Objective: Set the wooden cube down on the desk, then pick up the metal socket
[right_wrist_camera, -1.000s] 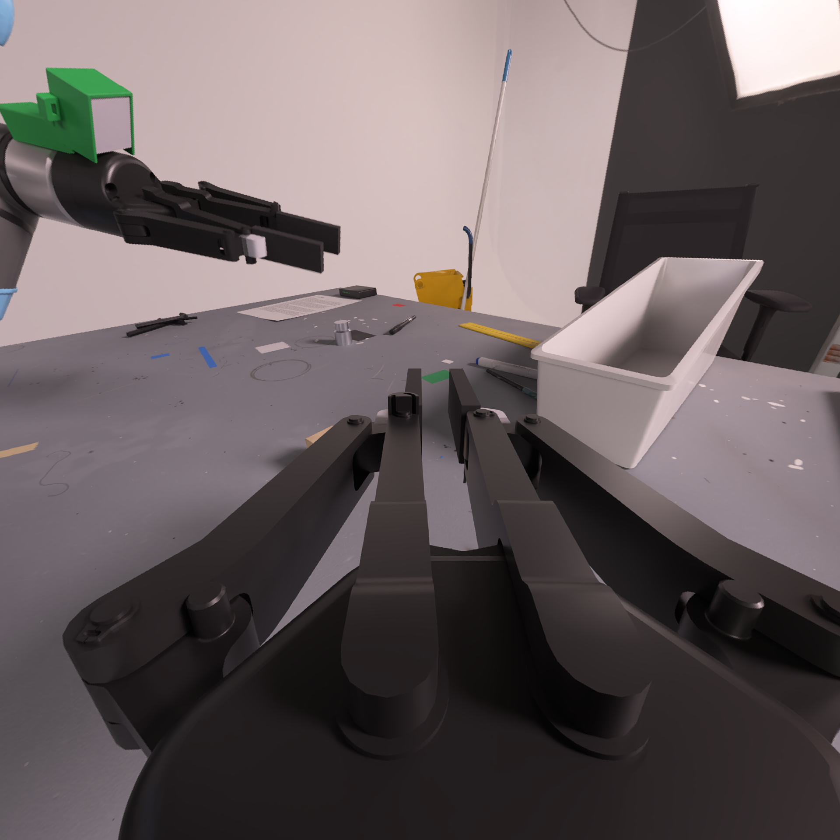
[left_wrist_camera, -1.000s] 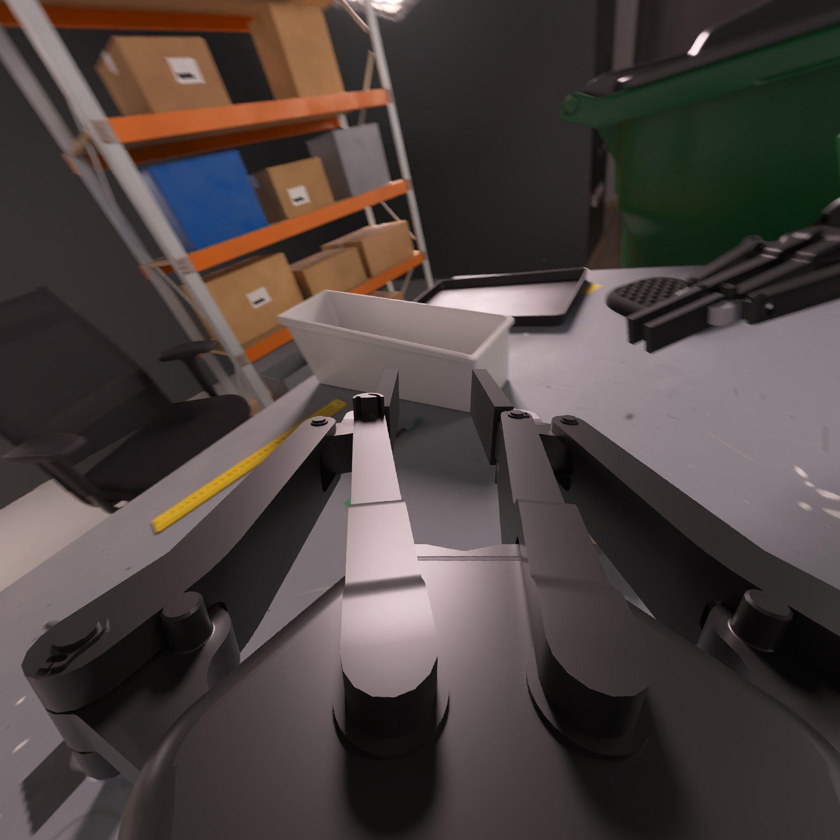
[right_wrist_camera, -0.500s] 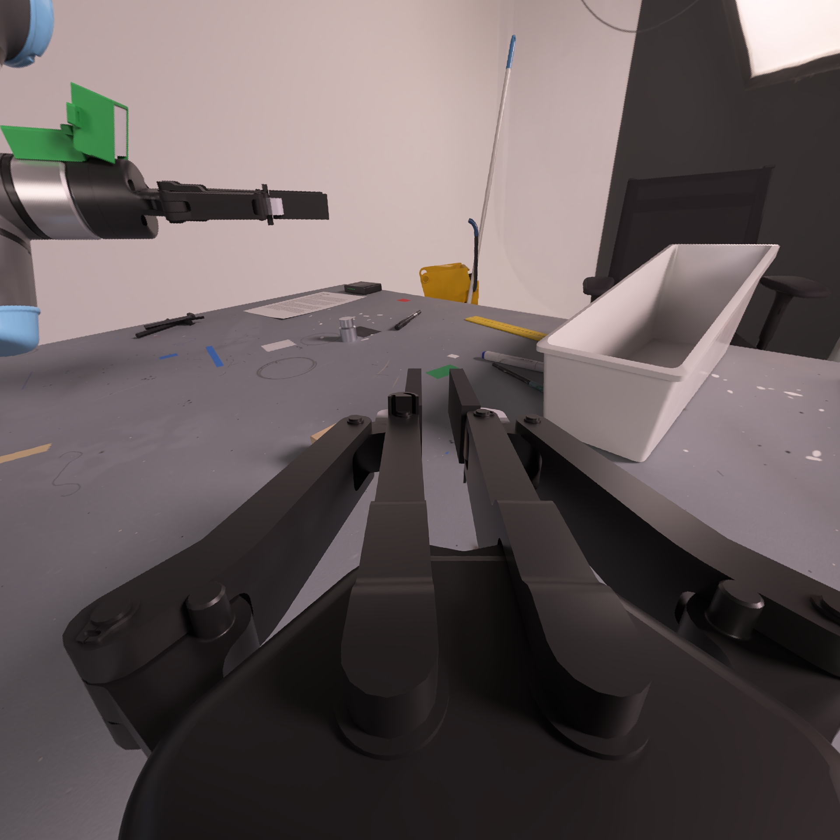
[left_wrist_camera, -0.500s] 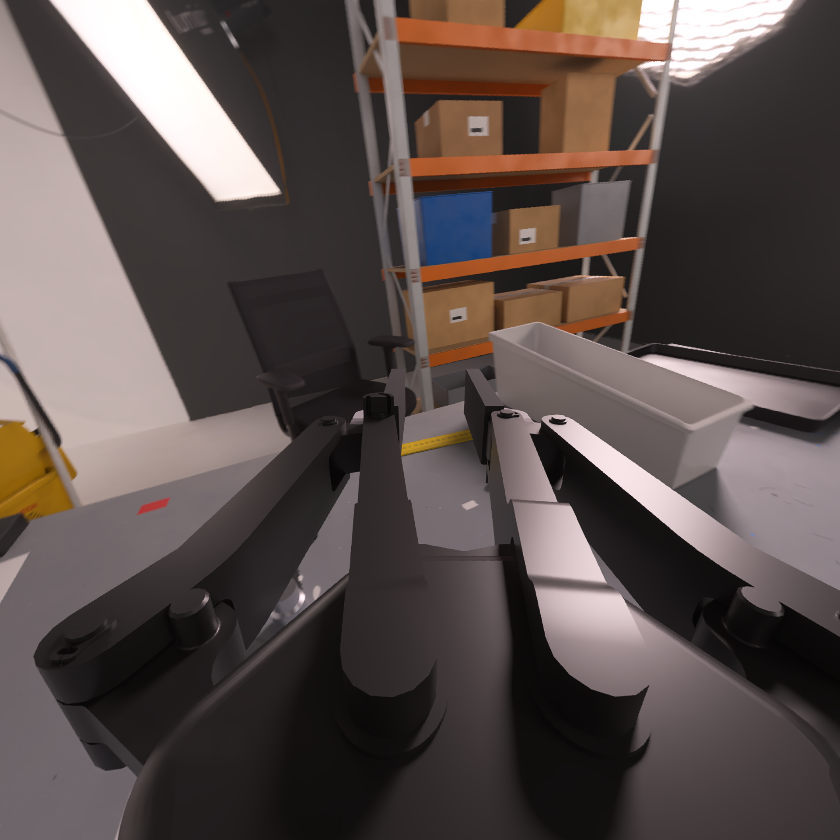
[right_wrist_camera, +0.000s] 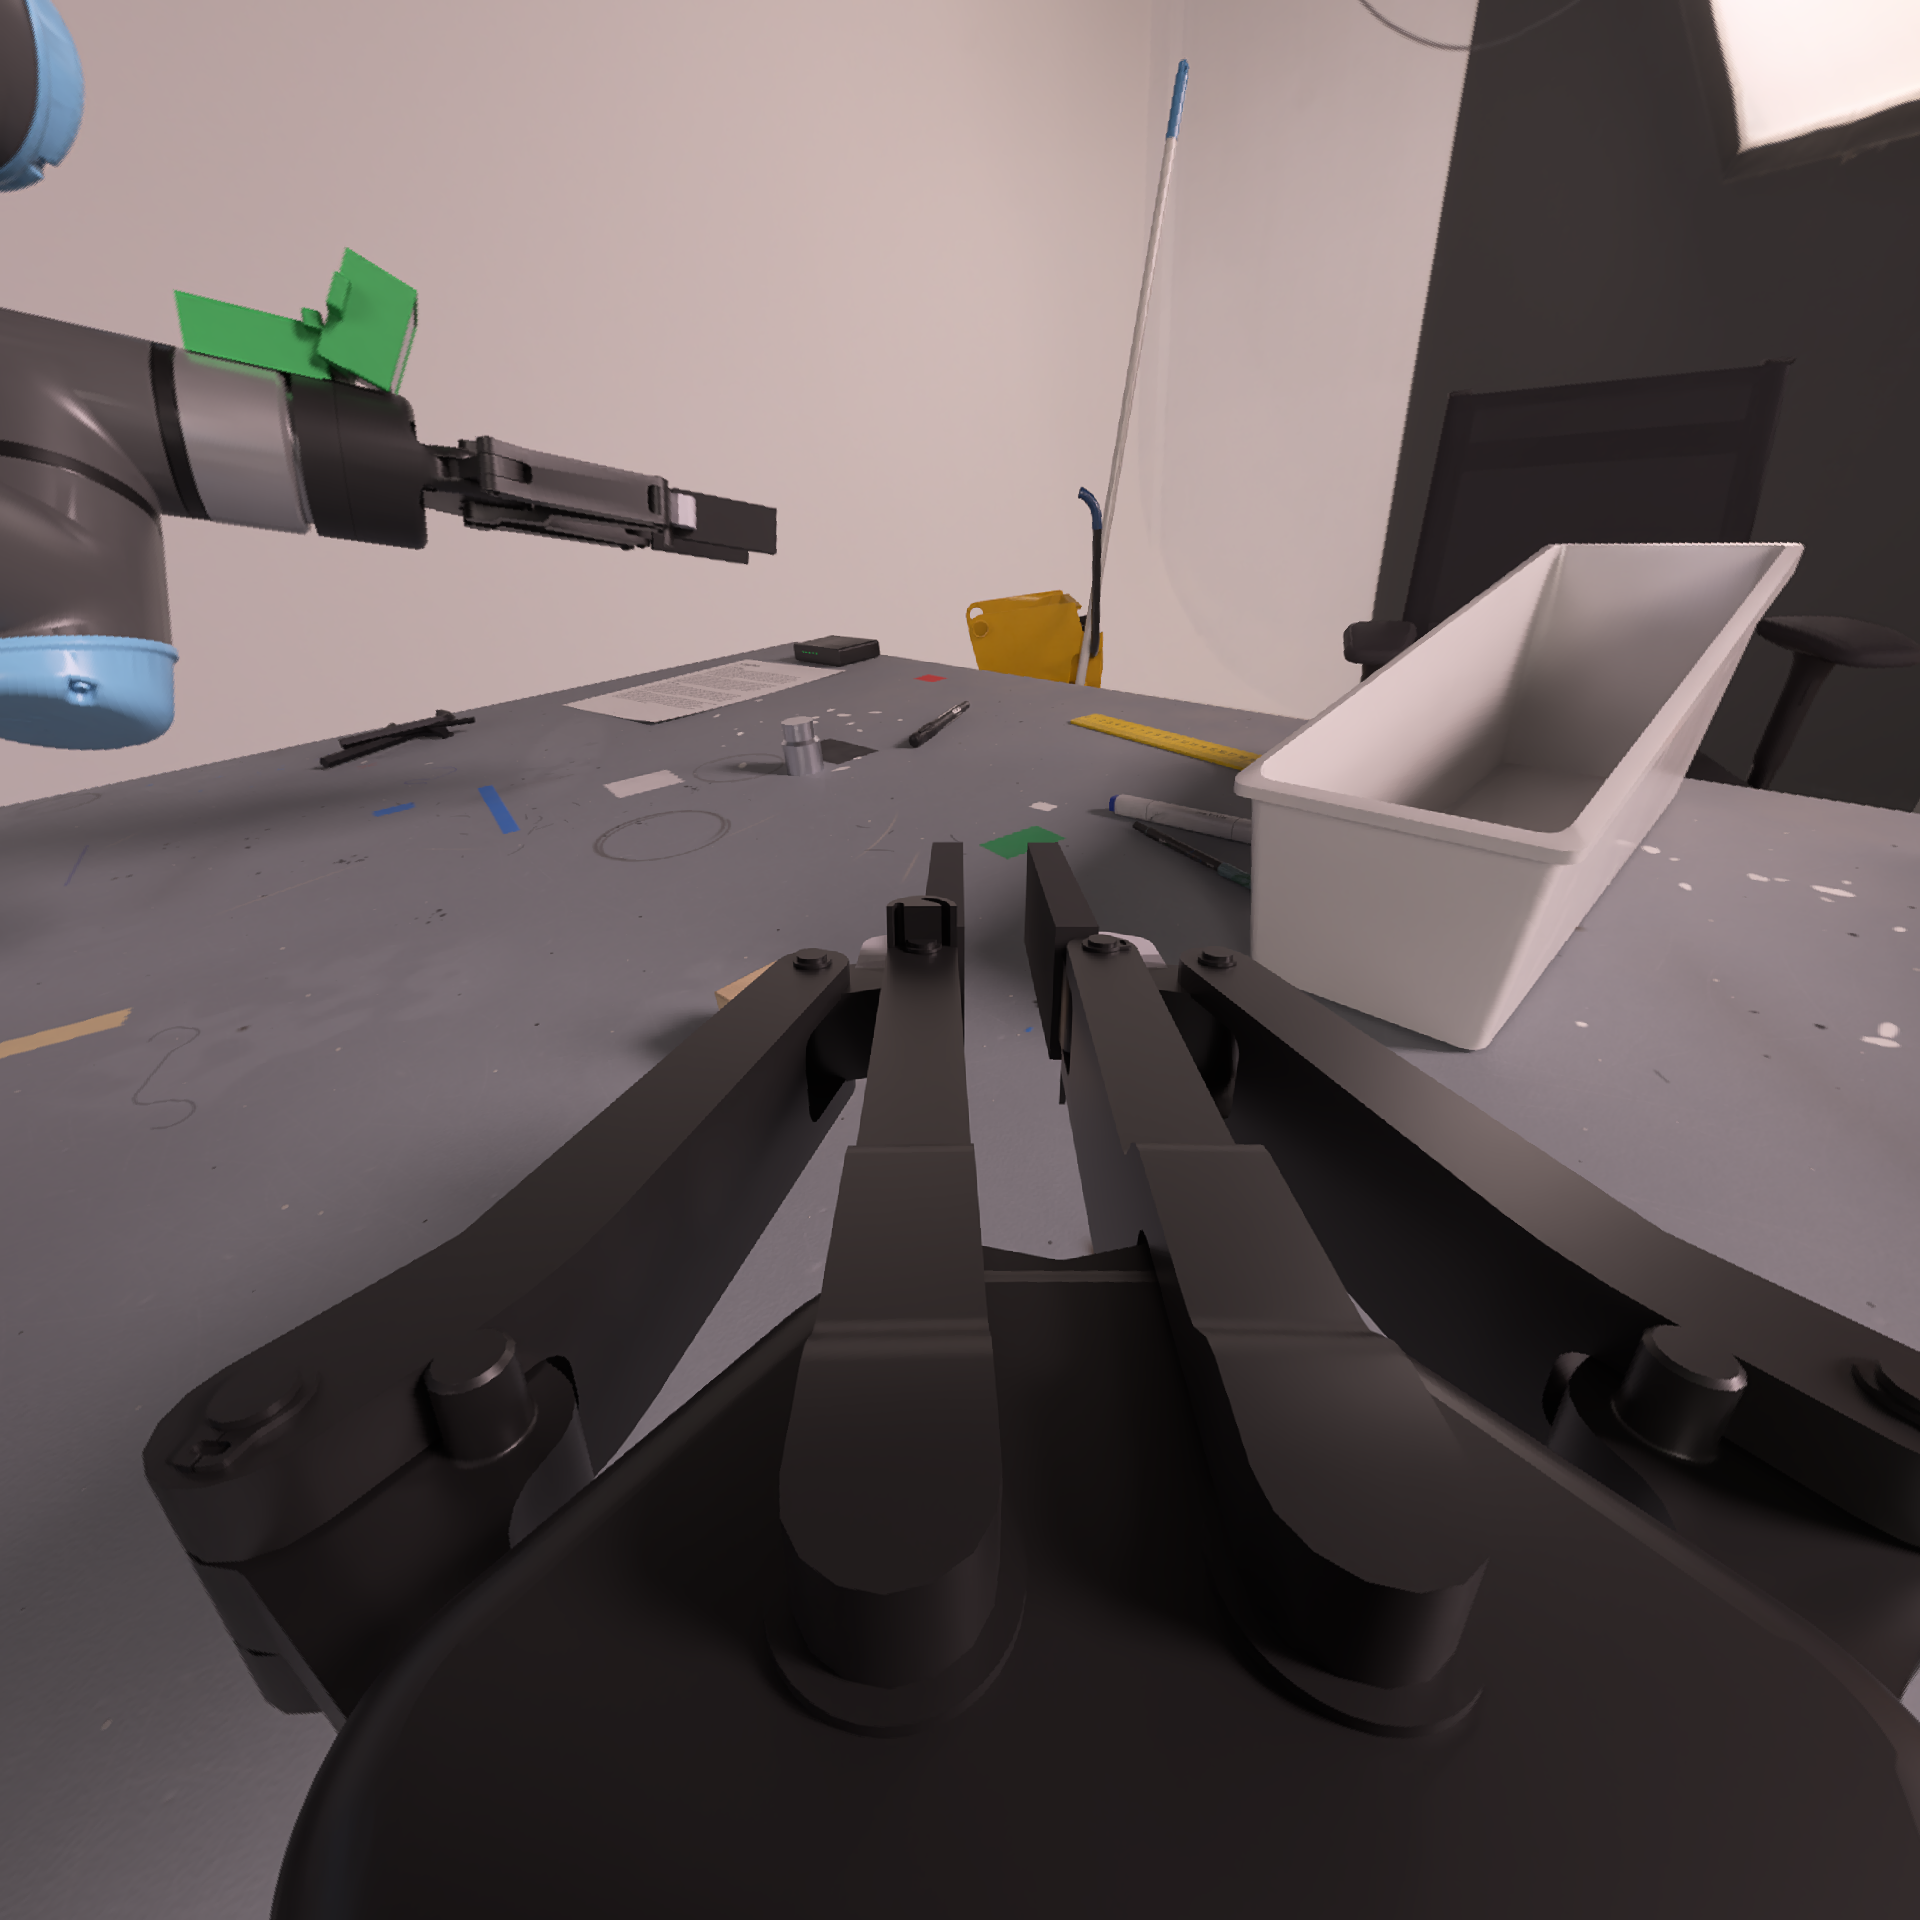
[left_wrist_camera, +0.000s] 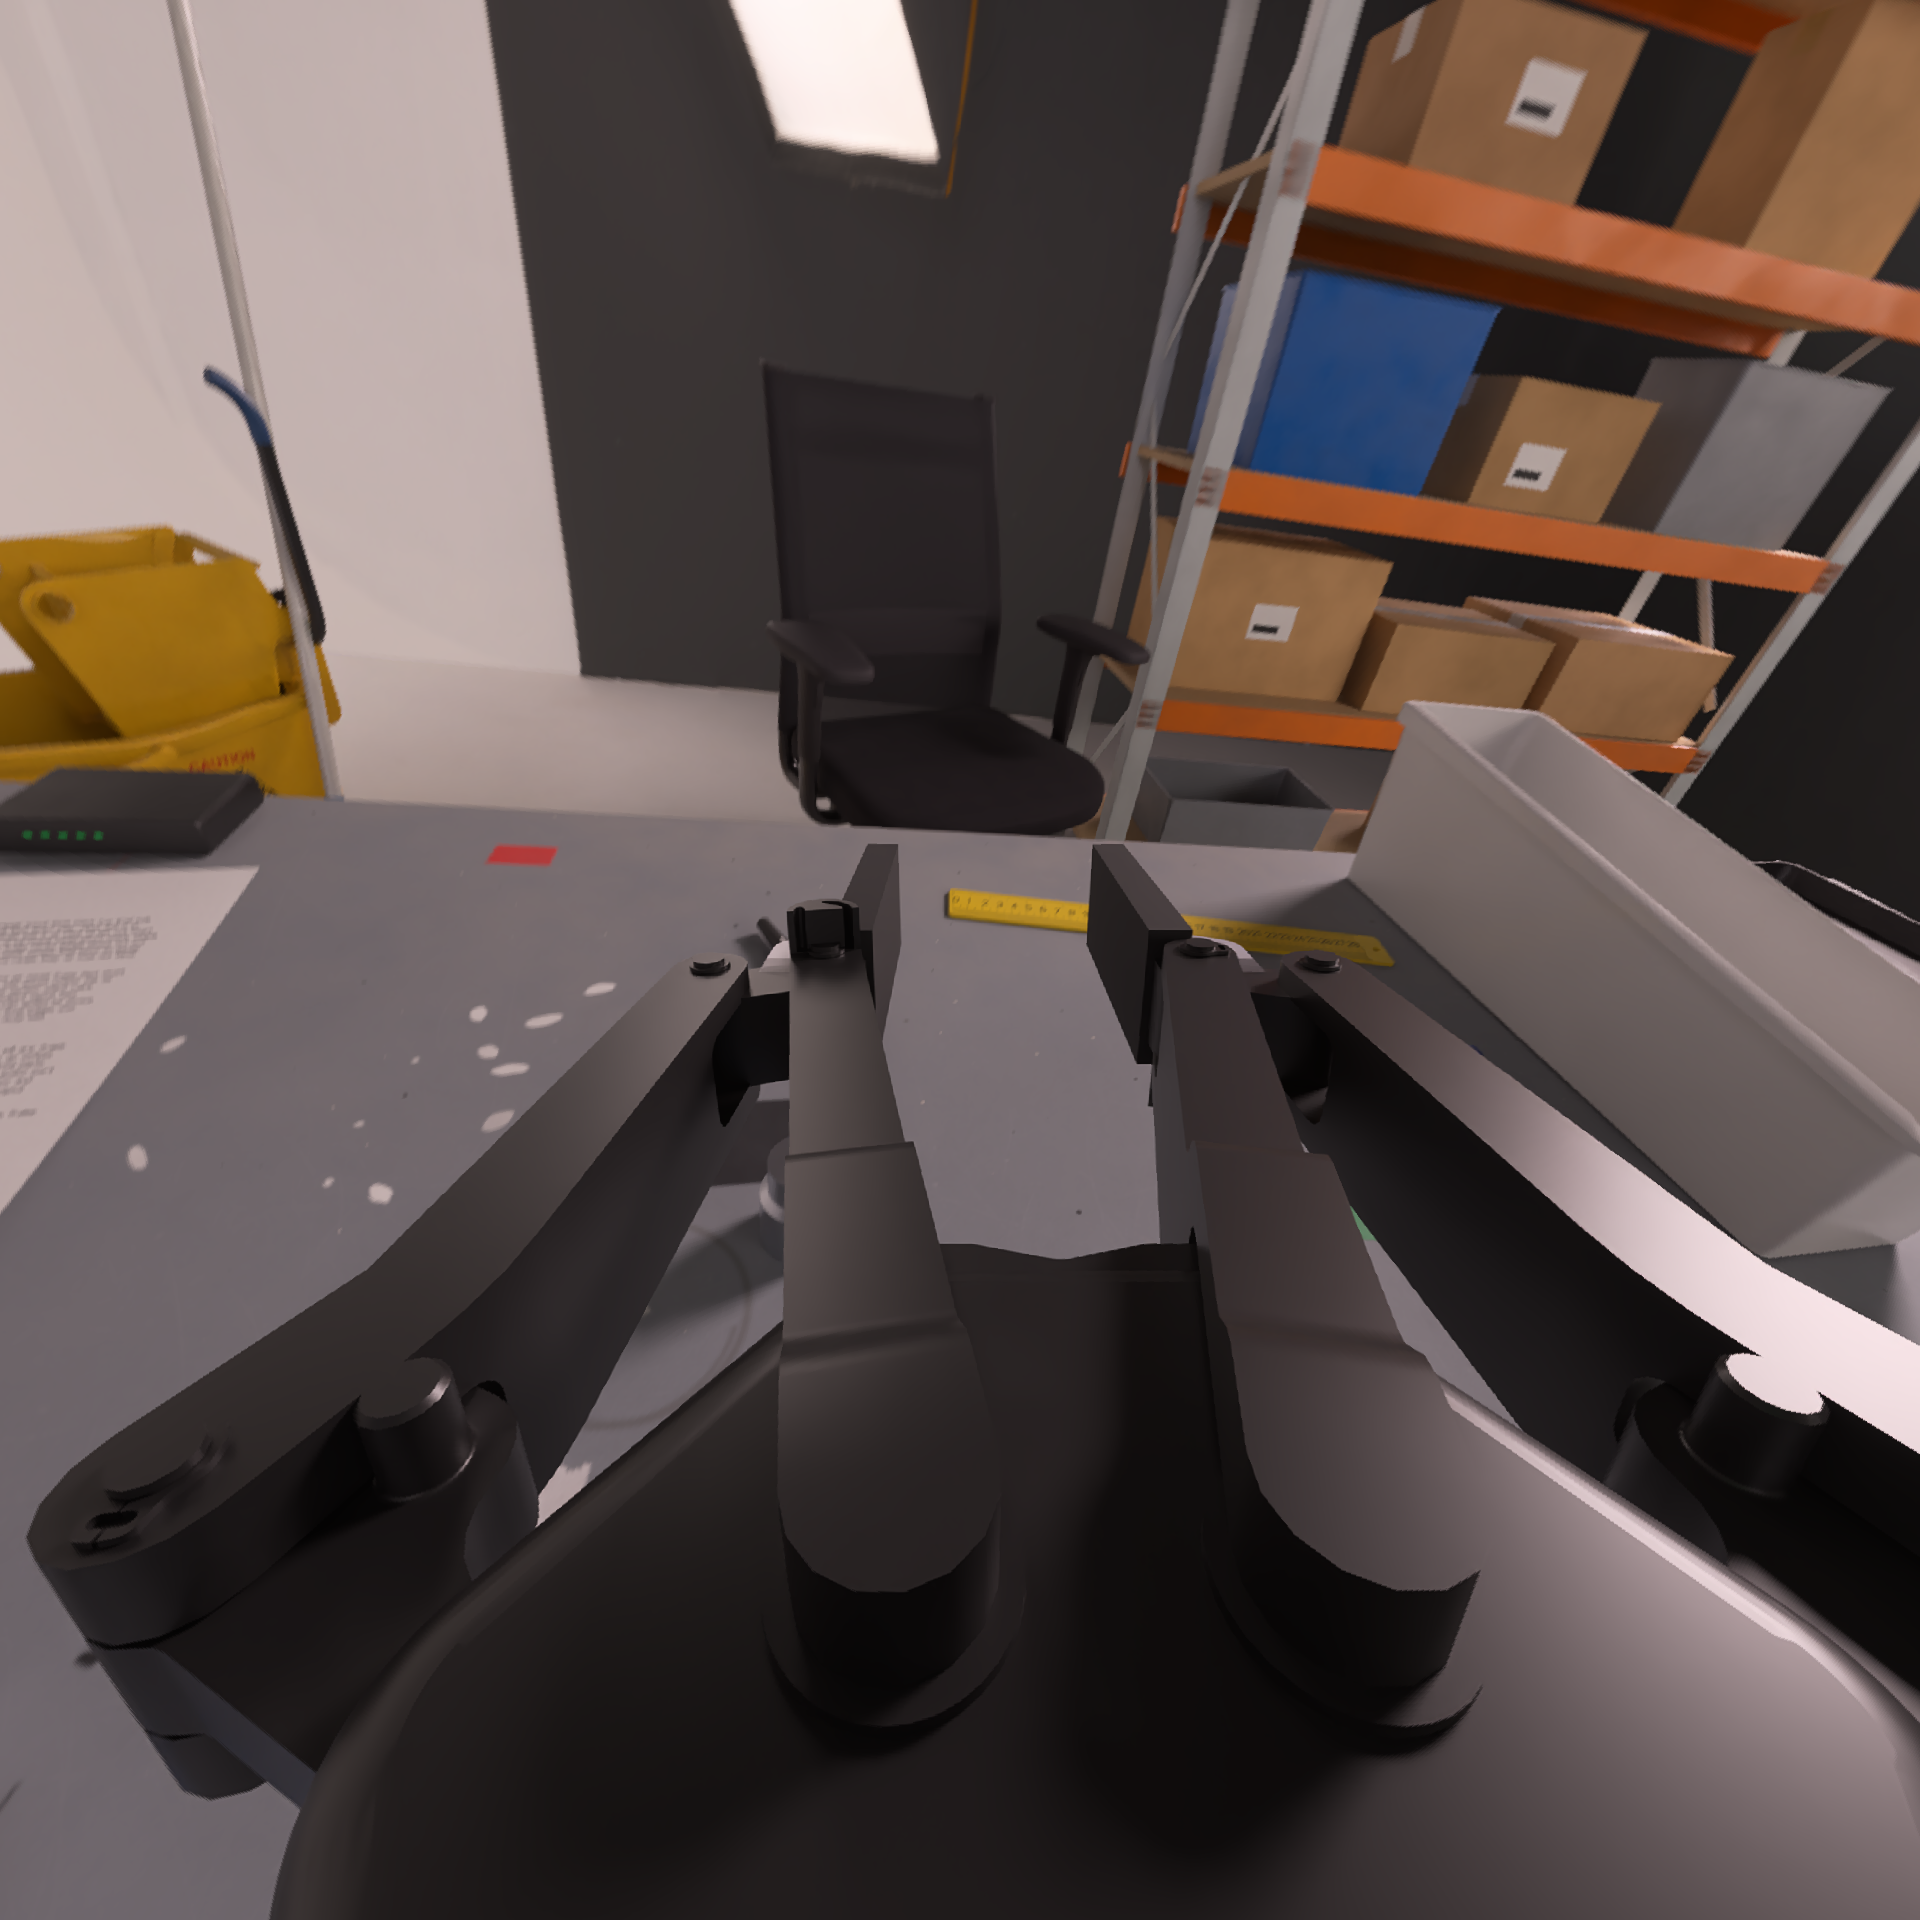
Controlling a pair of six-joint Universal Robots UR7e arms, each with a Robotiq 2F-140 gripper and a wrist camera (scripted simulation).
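Note:
The metal socket (right_wrist_camera: 800, 743) stands upright on the grey desk (right_wrist_camera: 416, 935), far ahead in the right wrist view. My left gripper (right_wrist_camera: 764, 528) hovers level above it and slightly left, open and empty. In the left wrist view its pads (left_wrist_camera: 1117, 935) stand apart over bare desk, and a bit of grey metal (left_wrist_camera: 774, 1195), likely the socket, peeks out below the left finger. A tan corner (right_wrist_camera: 743, 985), likely the wooden cube, rests on the desk, mostly hidden behind my right gripper's left link. My right gripper (right_wrist_camera: 992, 868) is nearly closed, with a narrow gap and nothing in it.
A white bin (right_wrist_camera: 1351, 914) stands to the right of my right gripper, also in the left wrist view (left_wrist_camera: 1621, 987). A yellow ruler (right_wrist_camera: 1164, 740), markers (right_wrist_camera: 1179, 816), a pen (right_wrist_camera: 940, 722), a paper sheet (right_wrist_camera: 707, 686) and a black box (right_wrist_camera: 836, 651) lie around the socket.
My left gripper has swung left, from facing the bin and shelves to facing the chair and mop bucket. It now reaches farther out over the socket. My right gripper has barely moved.

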